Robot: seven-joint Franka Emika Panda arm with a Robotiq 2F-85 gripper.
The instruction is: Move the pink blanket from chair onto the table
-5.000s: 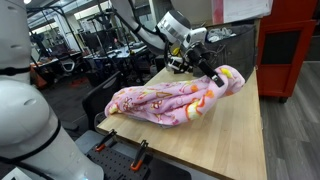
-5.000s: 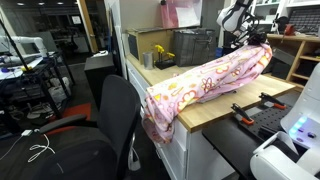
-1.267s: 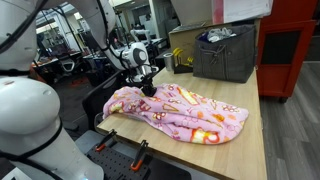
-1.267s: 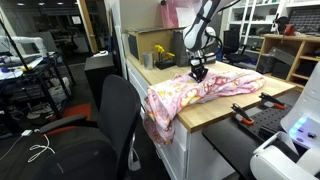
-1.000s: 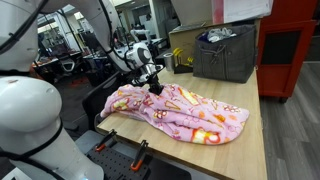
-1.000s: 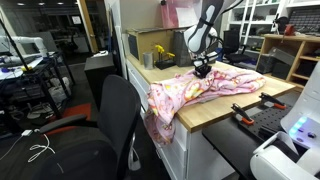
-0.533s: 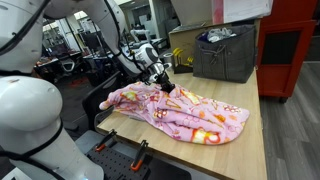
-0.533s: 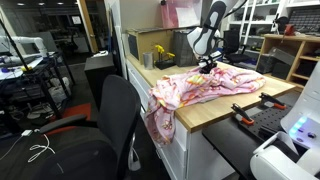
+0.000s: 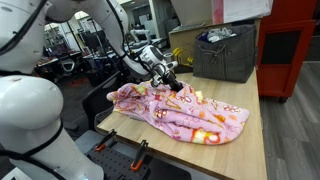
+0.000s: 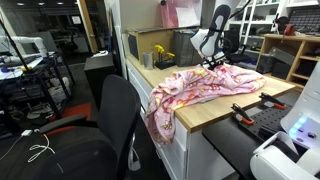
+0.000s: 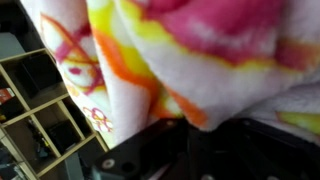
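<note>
Table (image 9: 236,155) holds most of the blanket (image 9: 185,112), gripper (image 9: 172,83) clamped on its fold at 11 o'clock. Only in an exterior view does one end hang off beside the chair (image 10: 113,118); wrist view shows mostly fleece.

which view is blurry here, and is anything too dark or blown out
Wrist view: the pink blanket fills most of the frame, soft and smeared, too near the lens. Both exterior views: the blanket is fairly sharp, the background dim; the white robot body up front is bright.
</note>
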